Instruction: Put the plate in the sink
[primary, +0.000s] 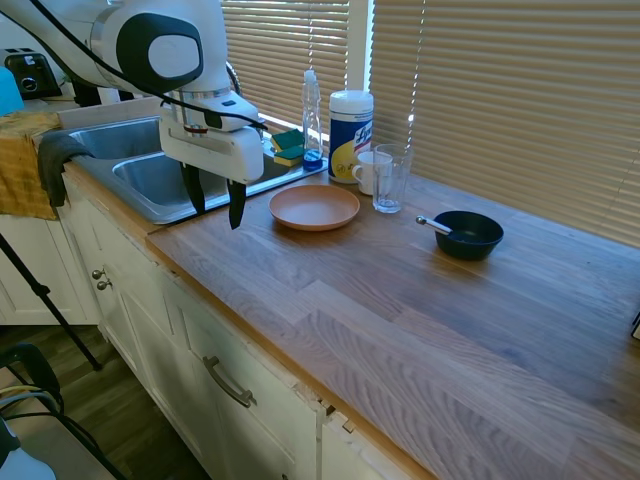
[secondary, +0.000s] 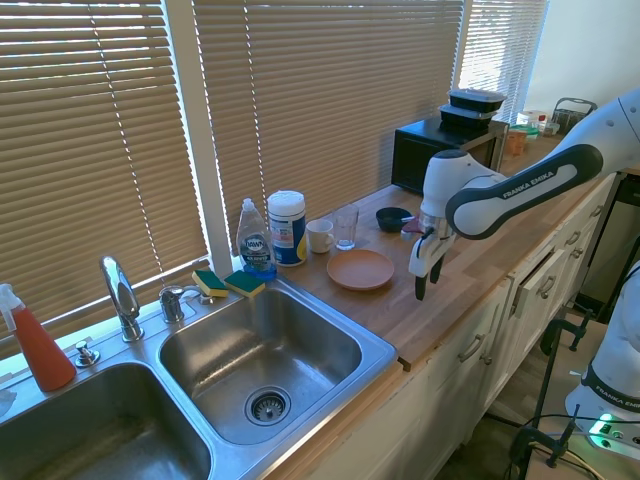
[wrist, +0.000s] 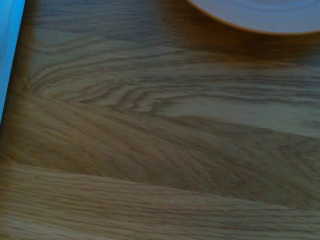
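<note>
Wood-grain countertop (primary: 400, 320) runs along a wall of closed window blinds (primary: 520, 100), with white cabinet fronts (primary: 240, 390) below its near edge. Nearest the counter's front edge, the gripper (primary: 214, 205) hangs above the bare wood beside the sink's rim, its two dark fingers (primary: 236, 205) pointing down and standing apart, released, with nothing between them. The wrist view shows mostly wood grain, with the edge of the plate (wrist: 260, 15) in one corner. Just beyond the gripper, the plate (primary: 314, 207) lies flat on the countertop, empty, close to the sink (primary: 150, 185) but not in it; it is apart from the fingers. Off to the side of the plate, farther along the counter, a small black bowl (primary: 468, 234) holds a spoon (primary: 434, 225). Behind the plate stand a clear glass (primary: 391, 178) and a white mug (primary: 368, 172), just beside each other. Next to them stand a wipes canister (primary: 350, 122) and a dish soap bottle (primary: 312, 118), with two sponges (primary: 288, 147) on the sink's back ledge. In the second exterior view, a chrome faucet (secondary: 122, 297) rises behind the double basin, and a black microwave (secondary: 445, 150) sits at the counter's far end.
</note>
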